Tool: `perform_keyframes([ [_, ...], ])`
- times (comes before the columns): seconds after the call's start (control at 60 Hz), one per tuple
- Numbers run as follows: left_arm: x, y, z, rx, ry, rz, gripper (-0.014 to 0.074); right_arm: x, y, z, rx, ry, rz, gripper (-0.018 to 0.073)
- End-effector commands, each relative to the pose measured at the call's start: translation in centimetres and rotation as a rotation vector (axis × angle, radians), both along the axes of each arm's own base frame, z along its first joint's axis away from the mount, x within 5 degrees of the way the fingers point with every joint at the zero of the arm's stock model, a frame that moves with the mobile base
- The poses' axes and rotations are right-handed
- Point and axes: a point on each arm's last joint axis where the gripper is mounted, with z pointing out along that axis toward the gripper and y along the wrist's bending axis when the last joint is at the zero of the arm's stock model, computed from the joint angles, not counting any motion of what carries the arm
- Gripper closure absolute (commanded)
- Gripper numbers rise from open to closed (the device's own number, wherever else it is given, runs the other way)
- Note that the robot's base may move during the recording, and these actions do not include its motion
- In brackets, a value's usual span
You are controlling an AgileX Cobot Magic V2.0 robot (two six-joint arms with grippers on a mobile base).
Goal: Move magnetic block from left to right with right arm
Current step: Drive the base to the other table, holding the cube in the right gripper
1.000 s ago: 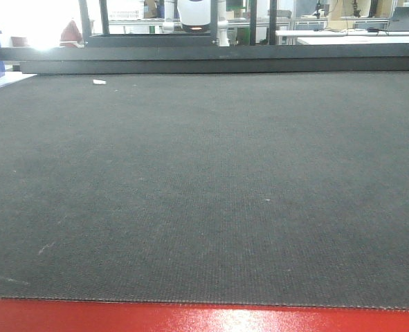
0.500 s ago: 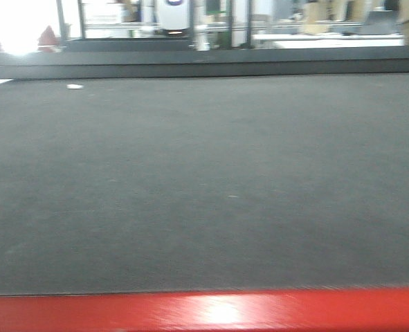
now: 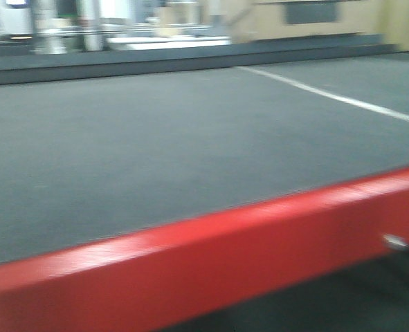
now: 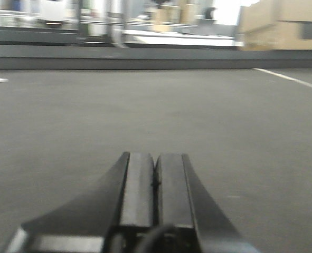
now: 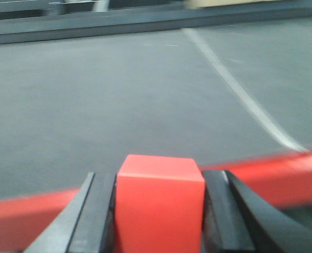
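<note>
In the right wrist view the magnetic block (image 5: pixel 159 200), a plain red cube, fills the gap between the two dark fingers of my right gripper (image 5: pixel 159 182), which is shut on it. The block hangs in front of a red edge strip (image 5: pixel 282 176). In the left wrist view my left gripper (image 4: pixel 156 158) is shut, its two pads pressed together with nothing between them, low over the dark grey mat (image 4: pixel 198 110). Neither arm shows in the front view.
A dark grey mat (image 3: pixel 156 145) covers the surface, bordered in front by a red edge strip (image 3: pixel 211 256). A white line (image 3: pixel 335 98) crosses the mat at the right. A dark raised ledge (image 3: pixel 121 63) runs along the back, with blurred lab furniture beyond.
The front view has swung to the right: the red strip now slants up across the frame, a white line has come into sight and the small white scrap at back left has left the frame.
</note>
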Motion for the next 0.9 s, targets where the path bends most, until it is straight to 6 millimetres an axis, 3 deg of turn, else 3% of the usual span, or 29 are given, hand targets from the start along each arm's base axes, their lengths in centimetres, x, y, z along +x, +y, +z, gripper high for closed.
perform_keyframes([
  [0.0,-0.14,0.0,0.58,-0.005,-0.094,-0.001,0.0713,0.06,0.0,1.47,-0.002,-0.099,-0.002,0.0378],
  [0.883,-0.14,0.0,0.58,-0.005,-0.094,-0.001,0.0712,0.06,0.0,1.47,-0.002,-0.099,-0.002,0.0378],
])
